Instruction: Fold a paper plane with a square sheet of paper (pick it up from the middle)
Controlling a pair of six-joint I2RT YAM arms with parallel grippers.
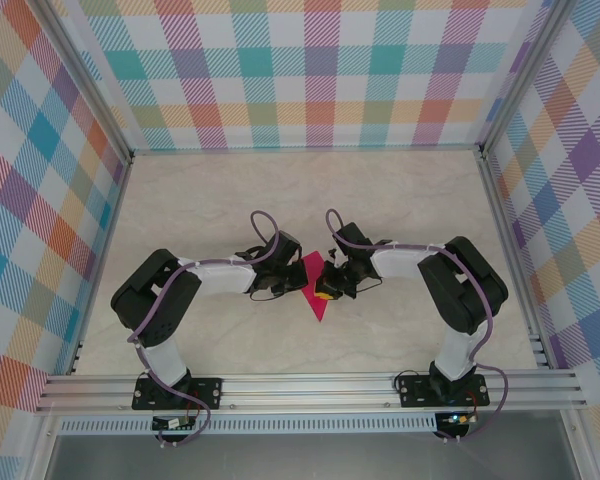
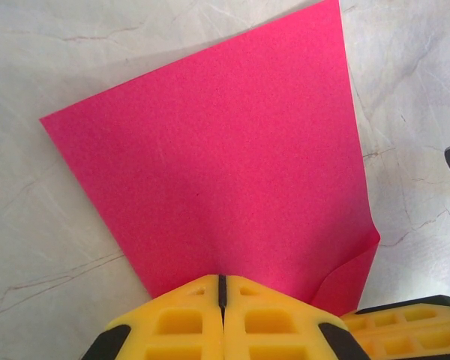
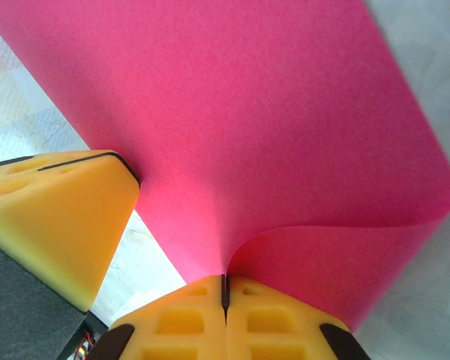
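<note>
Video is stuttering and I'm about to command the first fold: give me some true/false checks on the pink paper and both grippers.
1. The left gripper is shut on the thin magenta-pink square sheet of paper. True.
2. The right gripper is open, clear of the sheet. False: it is shut on the sheet's edge.
3. The sheet is already a narrow pointed dart. False: it is a broad sheet, curled over beside the right gripper.
4. The two grippers pinch the sheet close beside each other. True.
</note>
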